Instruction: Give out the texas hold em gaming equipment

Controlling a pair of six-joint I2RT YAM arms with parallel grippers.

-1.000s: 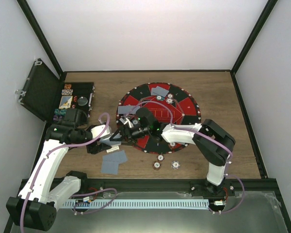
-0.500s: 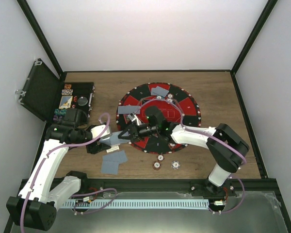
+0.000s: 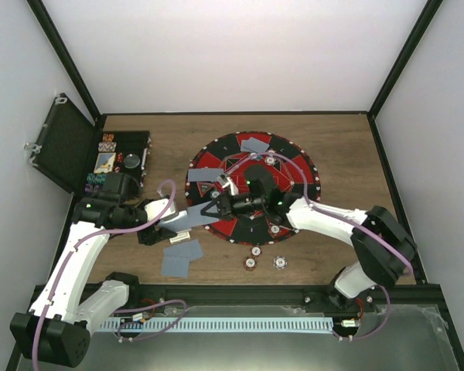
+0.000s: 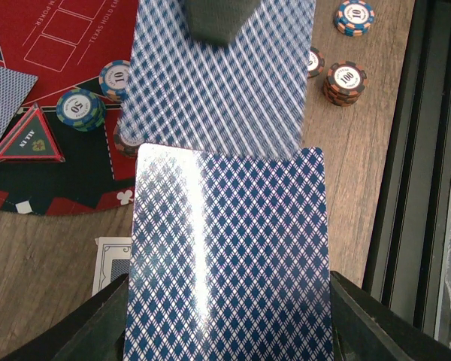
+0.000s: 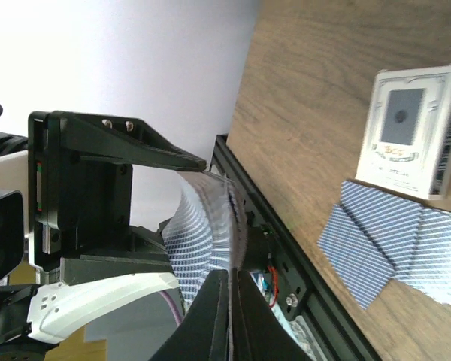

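My left gripper (image 3: 167, 222) (image 4: 229, 320) is shut on a deck of blue-patterned playing cards (image 4: 229, 256), held above the wood left of the mat. My right gripper (image 3: 214, 210) (image 5: 231, 274) is shut on the top card (image 4: 222, 75) (image 5: 210, 218), which is flat and almost wholly out of the deck. Three loose cards (image 3: 182, 257) (image 5: 391, 241) lie face down in front of the left gripper. Poker chips (image 3: 249, 263) sit near the front edge, and others (image 4: 114, 75) lie on the mat. More cards (image 3: 255, 144) rest on the mat's far side.
The round red-and-black mat (image 3: 294, 166) fills the table's middle. A black hinged case (image 3: 62, 143) stands open at the back left with chips in its tray (image 3: 108, 145). A white card box (image 5: 410, 135) lies beside the loose cards. A triangular marker (image 4: 28, 138) sits on the mat.
My right gripper closed on the deck's top card and drew it to the right, its elbow swinging right. The left arm kept still with the deck.
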